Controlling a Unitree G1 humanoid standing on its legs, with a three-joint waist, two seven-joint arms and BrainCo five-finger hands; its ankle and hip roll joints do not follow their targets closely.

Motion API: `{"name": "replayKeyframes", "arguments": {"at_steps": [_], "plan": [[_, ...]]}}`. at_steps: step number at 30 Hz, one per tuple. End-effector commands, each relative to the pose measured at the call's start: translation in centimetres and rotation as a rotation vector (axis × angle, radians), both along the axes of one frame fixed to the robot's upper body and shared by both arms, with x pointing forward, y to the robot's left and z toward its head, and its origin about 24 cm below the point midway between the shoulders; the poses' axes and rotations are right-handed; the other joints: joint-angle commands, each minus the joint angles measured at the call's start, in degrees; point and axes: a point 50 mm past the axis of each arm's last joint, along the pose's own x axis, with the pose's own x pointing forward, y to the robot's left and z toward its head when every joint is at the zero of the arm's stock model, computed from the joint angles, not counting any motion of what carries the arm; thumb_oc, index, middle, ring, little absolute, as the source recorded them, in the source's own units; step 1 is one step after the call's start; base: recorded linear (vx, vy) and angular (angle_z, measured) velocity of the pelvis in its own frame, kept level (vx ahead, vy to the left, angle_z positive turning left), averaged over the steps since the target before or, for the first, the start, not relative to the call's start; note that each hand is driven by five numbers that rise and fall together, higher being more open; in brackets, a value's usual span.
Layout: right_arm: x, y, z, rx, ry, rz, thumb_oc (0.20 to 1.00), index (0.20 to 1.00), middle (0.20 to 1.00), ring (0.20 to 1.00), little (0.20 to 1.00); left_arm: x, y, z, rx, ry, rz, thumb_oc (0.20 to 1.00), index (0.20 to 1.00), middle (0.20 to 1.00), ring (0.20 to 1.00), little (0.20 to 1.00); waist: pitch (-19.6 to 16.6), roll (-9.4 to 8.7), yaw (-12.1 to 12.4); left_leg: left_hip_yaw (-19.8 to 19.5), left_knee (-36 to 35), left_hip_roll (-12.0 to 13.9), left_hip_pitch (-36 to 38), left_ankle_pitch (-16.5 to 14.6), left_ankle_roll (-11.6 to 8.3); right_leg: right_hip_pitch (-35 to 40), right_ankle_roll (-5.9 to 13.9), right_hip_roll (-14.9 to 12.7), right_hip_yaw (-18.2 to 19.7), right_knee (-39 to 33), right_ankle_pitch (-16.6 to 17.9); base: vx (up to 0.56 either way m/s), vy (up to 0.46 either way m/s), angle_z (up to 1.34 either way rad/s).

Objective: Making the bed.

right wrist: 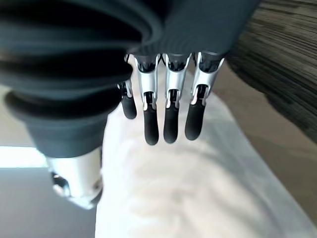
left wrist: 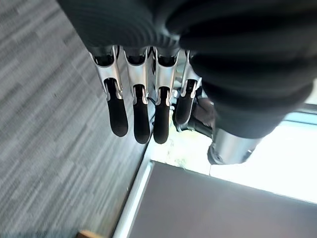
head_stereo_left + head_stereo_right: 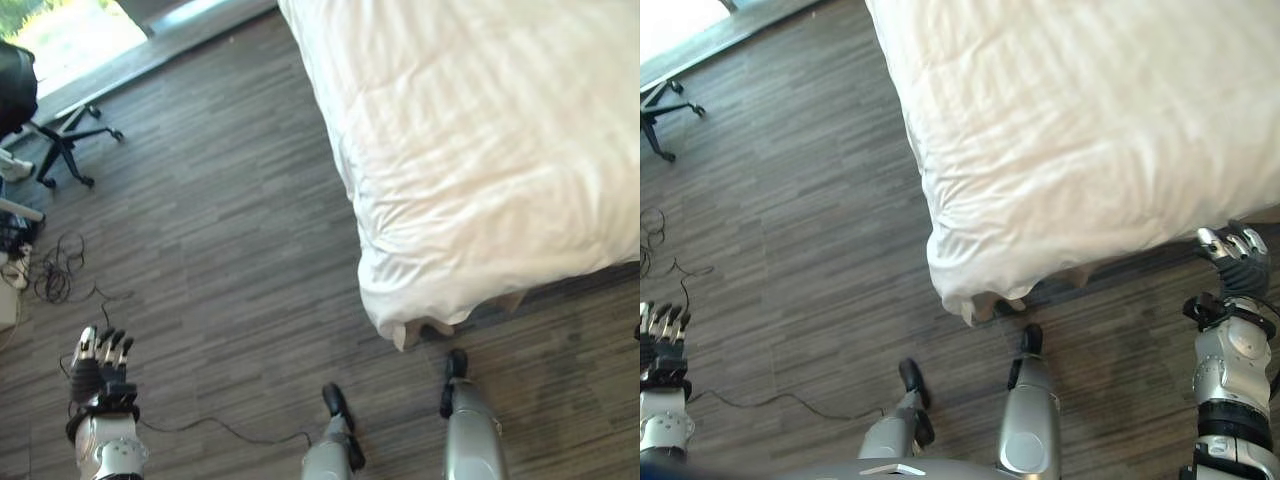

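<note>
White duvet [image 3: 480,150] at 1 o'clock is untouched by the spread left hand [image 3: 100,365] and spread right hand [image 3: 1232,250], so a misjudged reach could drag it crooked.

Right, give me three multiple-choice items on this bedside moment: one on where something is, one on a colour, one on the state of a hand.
1. Where is the office chair?
A. On the bed
B. On the wood floor, far from the bed, on the robot's left
C. Under the duvet

2. What colour is the duvet?
A. White
B. Blue
C. Red

3. How is the left hand?
A. Clutching the duvet
B. Shut into a fist
C. Open, fingers straight, holding nothing

Answers: 1 B, its wheeled base stands on the floor at the far left. 2 A, the cover is plain white. 3 C, its fingers hang straight over bare floor.
</note>
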Motion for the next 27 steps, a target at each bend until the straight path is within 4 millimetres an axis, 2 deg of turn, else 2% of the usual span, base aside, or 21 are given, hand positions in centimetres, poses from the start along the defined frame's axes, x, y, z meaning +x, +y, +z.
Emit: {"name": "replayKeyframes", "arguments": {"at_steps": [1,2,3,4,5,6,7,8,9,10,13,15,16,17,18,19,20,21,22,25,27], "plan": [[1.1,2.9,1.5,-0.149,-0.051,0.044,1.000,1.000,1.000,1.000,1.000,2.7,0.1,5.5,0.197,-0.139,0.024,1.000,1.000,1.000,1.000,1.000,-1.87,-5.31,-2.58,1.00,0.66,2.81,6.54,-0.97,-5.43,10.03,3.63,2.38,0.89,-17.25,5.67,0.14,-0.026,-0.20],[1.3,5.9,1.0,-0.194,-0.044,0.138,1.000,1.000,1.000,1.000,1.000,3.9,-3.3,6.7,0.218,-0.226,-0.074,1.000,1.000,1.000,1.000,1.000,-3.20,-6.49,-4.00,1.61,0.66,2.54,8.61,-1.70,-4.79,11.55,3.08,4.04,2.82,-18.68,5.56,0.14,-0.028,-0.20],[0.9,7.0,0.4,-0.190,-0.042,0.170,1.000,1.000,1.000,1.000,1.000,3.7,-4.4,6.7,0.250,-0.217,-0.118,1.000,1.000,1.000,1.000,1.000,-3.67,-7.04,-4.29,2.16,0.67,2.73,10.06,-1.86,-4.53,12.52,2.81,4.84,4.12,-19.48,5.58,0.14,-0.028,-0.46],[0.8,7.1,0.3,-0.189,-0.037,0.170,1.000,1.000,1.000,1.000,1.000,3.6,-4.5,6.7,0.251,-0.210,-0.118,1.000,1.000,1.000,1.000,1.000,-3.70,-7.16,-4.03,2.49,0.66,2.74,10.47,-1.94,-4.57,12.79,2.79,4.94,4.39,-19.65,5.66,0.13,-0.014,-0.68],[0.0,8.9,-0.7,-0.149,-0.034,0.245,1.000,1.000,1.000,1.000,1.000,3.0,-7.4,7.1,0.334,-0.219,-0.219,1.000,1.000,1.000,1.000,1.000,-3.63,-8.11,-4.80,1.50,1.86,2.09,12.46,-2.29,-3.86,14.12,1.99,6.55,7.39,-20.64,5.45,0.09,-0.004,-0.91],[-0.3,9.5,-1.4,-0.119,-0.024,0.277,1.000,1.000,1.000,1.000,1.000,2.9,-8.7,7.3,0.374,-0.218,-0.274,1.000,1.000,1.000,1.000,1.000,-3.42,-8.76,-4.30,-1.01,3.71,0.93,12.35,-3.27,-3.17,14.74,1.54,7.18,8.94,-21.38,5.50,0.07,-0.006,-0.94],[-0.4,9.5,-1.4,-0.118,-0.023,0.277,1.000,1.000,1.000,1.000,1.000,2.8,-8.7,7.3,0.375,-0.215,-0.275,1.000,1.000,1.000,1.000,1.000,-3.49,-8.91,-4.25,-1.02,3.97,0.83,12.11,-3.18,-3.10,14.62,1.48,7.07,9.01,-21.44,5.77,0.00,-0.022,-1.22],[-0.6,10.1,-2.3,-0.093,0.008,0.309,1.000,1.000,1.000,1.000,1.000,2.8,-10.0,7.9,0.450,-0.213,-0.320,1.000,1.000,1.000,1.000,1.000,-3.33,-10.04,-3.40,-5.54,5.56,-2.03,11.01,-6.31,-1.55,14.87,1.14,7.14,10.46,-21.76,5.82,0.03,-0.081,-1.36],[-1.0,10.8,-2.2,-0.203,0.044,0.359,1.000,1.000,1.000,1.000,1.000,2.7,-12.1,8.4,0.527,-0.223,-0.384,1.000,1.000,1.000,1.000,1.000,-3.33,-11.38,-2.26,-14.01,6.22,-6.84,9.20,-11.36,0.67,15.62,0.52,8.35,13.29,-21.99,5.30,0.10,-0.098,-1.24],[-0.7,11.3,-1.9,-0.245,0.037,0.385,1.000,1.000,1.000,1.000,1.000,3.1,-13.1,9.2,0.577,-0.251,-0.409,1.000,1.000,1.000,1.000,1.000,-3.08,-11.73,-1.80,-18.68,6.63,-8.97,8.20,-12.63,1.67,15.95,0.25,9.21,15.45,-21.87,5.12,0.11,-0.084,-1.15],[0.6,13.4,-0.9,-0.276,-0.025,0.456,1.000,1.000,1.000,1.000,1.000,4.2,-16.2,11.3,0.706,-0.340,-0.501,1.000,1.000,1.000,1.000,1.000,-1.33,-13.11,-0.92,-31.13,10.57,-17.31,3.15,-13.46,4.43,15.96,0.48,11.13,23.44,-21.56,5.98,0.00,0.029,-1.33],[1.3,14.9,-0.4,-0.301,-0.053,0.520,1.000,1.000,1.000,1.000,1.000,4.7,-17.5,11.7,0.724,-0.366,-0.540,1.000,1.000,1.000,1.000,1.000,0.00,-13.22,0.34,-37.27,11.94,-21.66,1.40,-12.90,5.44,16.13,0.87,13.09,29.44,-21.46,6.75,-0.05,0.057,-1.86],[1.3,14.9,-0.3,-0.301,-0.055,0.519,1.000,1.000,1.000,1.000,1.000,4.8,-17.5,11.7,0.726,-0.368,-0.539,1.000,1.000,1.000,1.000,1.000,0.04,-13.40,0.47,-37.11,11.89,-21.82,1.23,-12.51,5.42,15.96,0.97,12.92,29.63,-21.53,7.03,-0.09,0.092,-2.20],[1.6,15.8,0.1,-0.362,-0.068,0.561,1.000,1.000,1.000,1.000,1.000,4.1,-18.5,10.2,0.740,-0.330,-0.637,1.000,1.000,1.000,1.000,1.000,1.19,-12.85,2.41,-42.30,11.34,-25.04,0.97,-10.99,5.95,16.24,1.60,14.58,34.29,-21.42,7.52,-0.15,0.114,-2.81],[1.4,16.2,-0.1,-0.377,-0.054,0.594,1.000,1.000,1.000,1.000,1.000,4.2,-18.9,10.0,0.741,-0.332,-0.666,1.000,1.000,1.000,1.000,1.000,1.22,-12.64,2.87,-42.35,9.30,-24.76,2.16,-10.10,6.05,15.90,1.90,15.19,36.15,-20.89,7.70,-0.15,0.159,-3.53],[1.2,16.3,-0.4,-0.388,-0.043,0.600,1.000,1.000,1.000,1.000,1.000,4.2,-19.4,9.8,0.732,-0.330,-0.700,1.000,1.000,1.000,1.000,1.000,0.99,-12.27,2.59,-40.69,7.17,-23.55,3.71,-9.22,6.26,15.73,2.28,15.33,36.62,-20.76,8.17,-0.12,0.175,-3.01],[0.9,16.4,-0.8,-0.392,-0.020,0.612,1.000,1.000,1.000,1.000,1.000,4.3,-19.9,9.6,0.722,-0.331,-0.729,1.000,1.000,1.000,1.000,1.000,0.73,-12.13,1.96,-38.18,5.76,-22.37,4.88,-8.75,6.58,15.26,2.85,15.32,37.23,-20.03,8.37,-0.11,0.261,-1.72],[0.5,16.2,-1.7,-0.359,0.018,0.612,1.000,1.000,1.000,1.000,1.000,4.6,-20.8,9.2,0.696,-0.322,-0.777,1.000,1.000,1.000,1.000,1.000,0.26,-12.14,0.74,-33.98,4.02,-20.98,6.87,-8.39,7.22,14.60,3.79,14.80,36.90,-18.65,8.44,-0.10,0.212,-0.99],[0.5,16.2,-1.7,-0.359,0.017,0.611,1.000,1.000,1.000,1.000,1.000,4.6,-20.9,9.2,0.697,-0.323,-0.777,1.000,1.000,1.000,1.000,1.000,0.16,-12.32,1.00,-33.74,3.78,-21.06,6.68,-7.95,7.14,14.24,3.87,14.74,37.19,-18.63,8.71,-0.07,0.181,-1.09],[-0.5,15.9,-3.0,-0.323,0.084,0.602,1.000,1.000,1.000,1.000,1.000,4.7,-22.7,8.7,0.696,-0.314,-0.867,1.000,1.000,1.000,1.000,1.000,-0.73,-12.23,-1.41,-29.44,1.14,-20.65,9.90,-7.75,7.97,13.64,5.36,13.71,35.98,-16.73,8.17,-0.08,0.124,-0.85],[-0.6,16.0,-3.3,-0.319,0.093,0.605,1.000,1.000,1.000,1.000,1.000,4.7,-23.2,8.6,0.684,-0.318,-0.882,1.000,1.000,1.000,1.000,1.000,-0.72,-12.03,-1.73,-28.56,0.90,-20.79,10.65,-8.02,8.33,12.82,5.80,13.52,35.00,-15.47,8.01,-0.08,0.068,-0.60]]}}
